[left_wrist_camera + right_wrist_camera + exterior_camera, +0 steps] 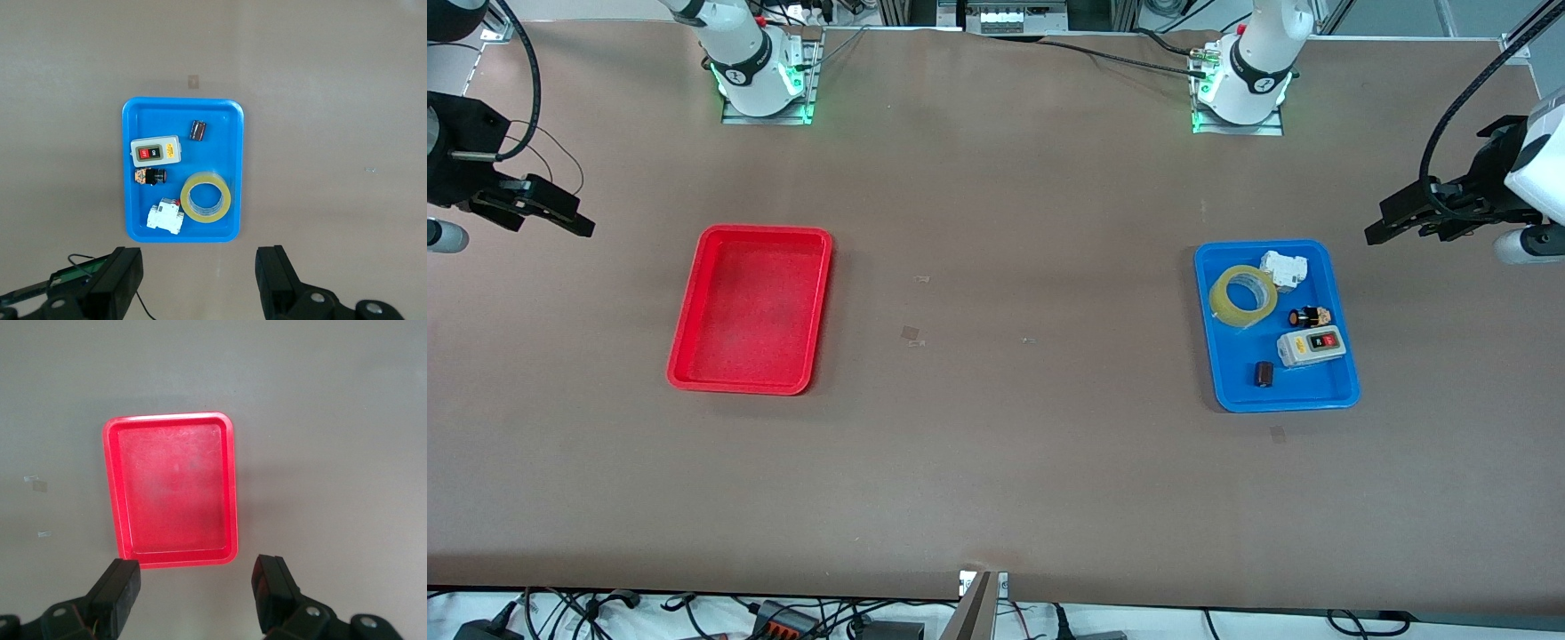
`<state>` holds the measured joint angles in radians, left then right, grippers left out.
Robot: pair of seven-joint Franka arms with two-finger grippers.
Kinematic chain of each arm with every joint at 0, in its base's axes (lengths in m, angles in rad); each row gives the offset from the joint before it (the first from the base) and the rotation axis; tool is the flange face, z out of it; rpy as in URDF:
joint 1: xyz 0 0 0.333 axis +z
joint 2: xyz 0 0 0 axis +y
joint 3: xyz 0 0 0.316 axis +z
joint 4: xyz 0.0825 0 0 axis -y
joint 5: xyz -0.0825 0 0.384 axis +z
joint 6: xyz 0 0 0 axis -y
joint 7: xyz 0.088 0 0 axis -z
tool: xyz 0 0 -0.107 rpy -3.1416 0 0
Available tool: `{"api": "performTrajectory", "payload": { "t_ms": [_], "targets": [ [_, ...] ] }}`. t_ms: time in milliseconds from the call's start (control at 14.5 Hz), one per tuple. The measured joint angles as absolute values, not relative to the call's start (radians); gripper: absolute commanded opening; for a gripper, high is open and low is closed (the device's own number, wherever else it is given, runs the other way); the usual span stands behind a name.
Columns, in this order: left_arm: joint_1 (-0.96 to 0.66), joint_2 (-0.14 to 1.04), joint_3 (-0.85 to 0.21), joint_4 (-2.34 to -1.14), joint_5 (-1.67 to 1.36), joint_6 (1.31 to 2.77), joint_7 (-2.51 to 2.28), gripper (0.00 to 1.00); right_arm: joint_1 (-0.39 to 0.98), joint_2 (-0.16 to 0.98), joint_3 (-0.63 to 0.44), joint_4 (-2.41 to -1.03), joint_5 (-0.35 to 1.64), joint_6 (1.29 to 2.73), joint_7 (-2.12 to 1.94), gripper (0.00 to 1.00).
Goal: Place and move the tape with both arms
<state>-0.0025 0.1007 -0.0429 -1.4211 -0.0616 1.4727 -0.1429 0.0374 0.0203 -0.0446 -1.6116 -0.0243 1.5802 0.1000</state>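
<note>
Tape (1243, 296) lies in the blue tray (1334, 395) below the released left tool (1392, 224); the released right tool (560, 213) hangs above the desk (996, 444) beside the red tray (685, 342).

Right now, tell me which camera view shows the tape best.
The left wrist view: the tape lies unobstructed in the blue tray, its centre hole clear. The front view shows it smaller from across the table. The right wrist view does not show it.

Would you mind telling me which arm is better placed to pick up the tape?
The left. The tape lies in the blue tray at the left arm's end of the table; the left gripper hangs open beside that tray, the right gripper by the red tray.
</note>
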Motion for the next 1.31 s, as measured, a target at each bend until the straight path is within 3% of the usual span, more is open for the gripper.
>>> {"api": "performTrajectory", "payload": {
  "t_ms": [415, 622, 1313],
  "targets": [
    [0.033, 0.141, -0.040, -1.428, -0.070, 1.408, -0.144, 1.00, 0.038, 0.022, -0.044, -1.612, -0.024, 1.581, 0.100, 0.98],
    [0.043, 0.185, -0.040, -1.463, -0.075, 1.447, -0.144, 1.00, 0.038, 0.023, -0.044, -1.612, -0.024, 1.581, 0.100, 0.98],
    [0.040, 0.176, -0.043, -2.033, -0.075, 1.978, -0.142, 1.00, 0.038, 0.028, -0.044, -1.612, -0.024, 1.581, 0.100, 0.98]
  ]
}}
